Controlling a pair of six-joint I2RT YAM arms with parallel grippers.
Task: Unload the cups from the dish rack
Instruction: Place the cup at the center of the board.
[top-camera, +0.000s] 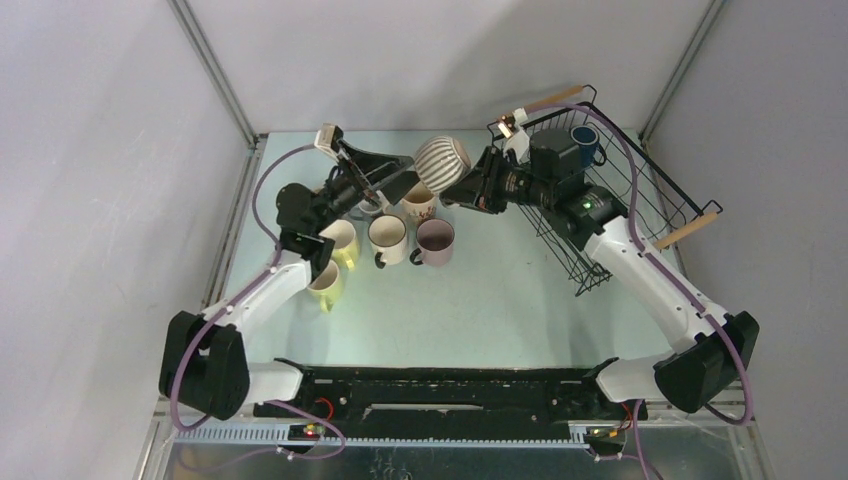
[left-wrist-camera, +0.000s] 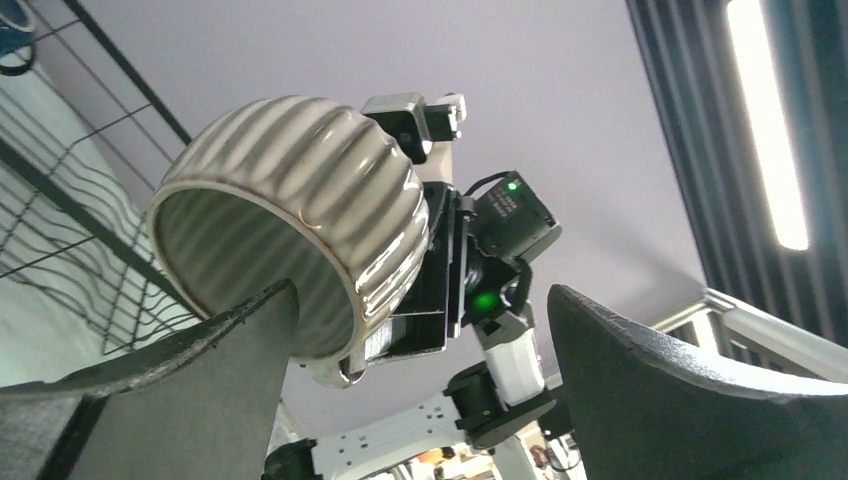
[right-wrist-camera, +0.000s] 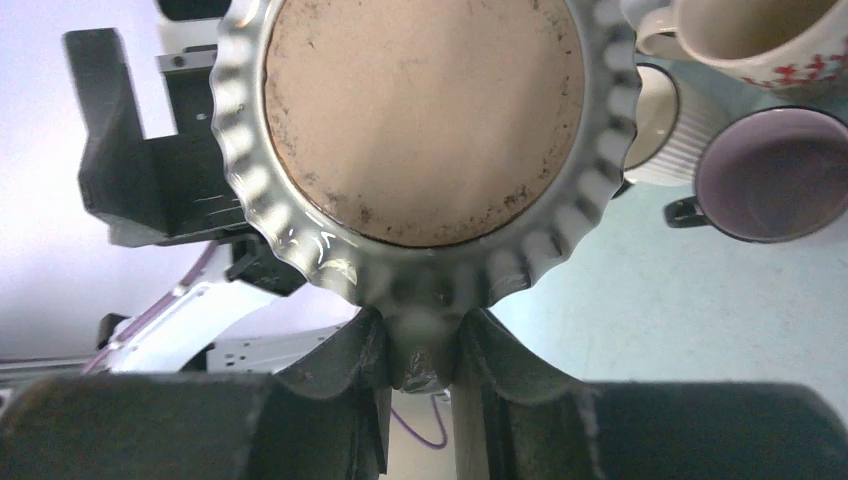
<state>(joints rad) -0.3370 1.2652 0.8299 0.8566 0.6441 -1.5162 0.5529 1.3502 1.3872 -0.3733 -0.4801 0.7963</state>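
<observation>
Right gripper (right-wrist-camera: 420, 345) jaws pinch the side nub of the ribbed beige ceramic cup (right-wrist-camera: 425, 120), held mid-air. Left gripper (left-wrist-camera: 422, 300) jaws are spread, cup rim just beside one finger. Below is a pale green tabletop (top-camera: 500, 290) with a cluster of upright mugs (top-camera: 388, 240) at left. Far right: black wire dish rack (top-camera: 640, 200), dark blue mug (top-camera: 588, 142) inside. Grey walls (top-camera: 100, 150).
</observation>
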